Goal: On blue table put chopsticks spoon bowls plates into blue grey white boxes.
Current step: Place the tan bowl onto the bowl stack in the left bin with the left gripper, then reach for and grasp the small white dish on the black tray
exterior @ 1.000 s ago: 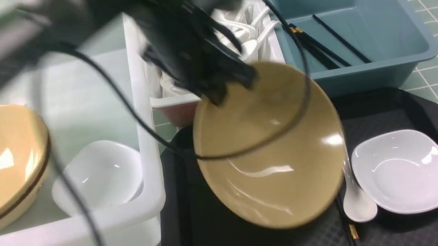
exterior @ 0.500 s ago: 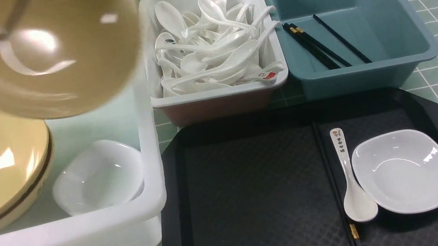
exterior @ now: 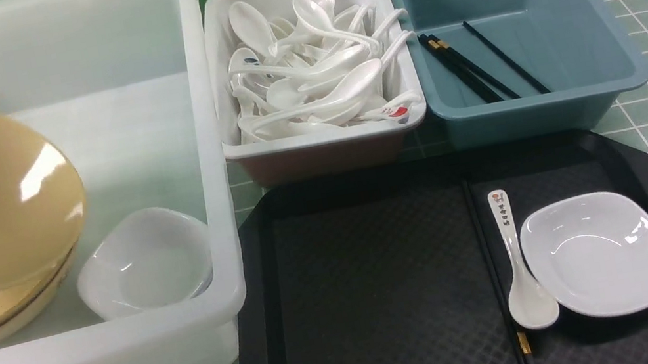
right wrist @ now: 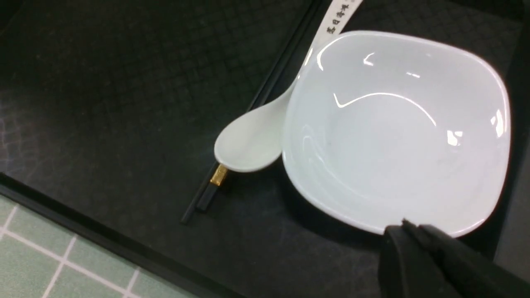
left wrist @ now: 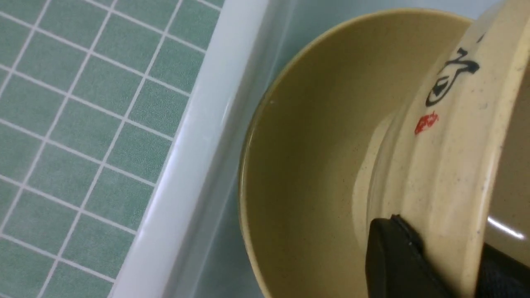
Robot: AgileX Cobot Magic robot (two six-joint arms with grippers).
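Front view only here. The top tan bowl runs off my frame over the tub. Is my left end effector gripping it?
Observer: Yes. In the left wrist view the left end effector is closed across the tan bowl's wall, one finger on each side.
Operator: And the right one?
Observer: The right end effector is shut and empty, close to the white plate's edge.
Operator: How many chopsticks by the spoon?
Observer: Two, side by side, under the spoon's bowl end.
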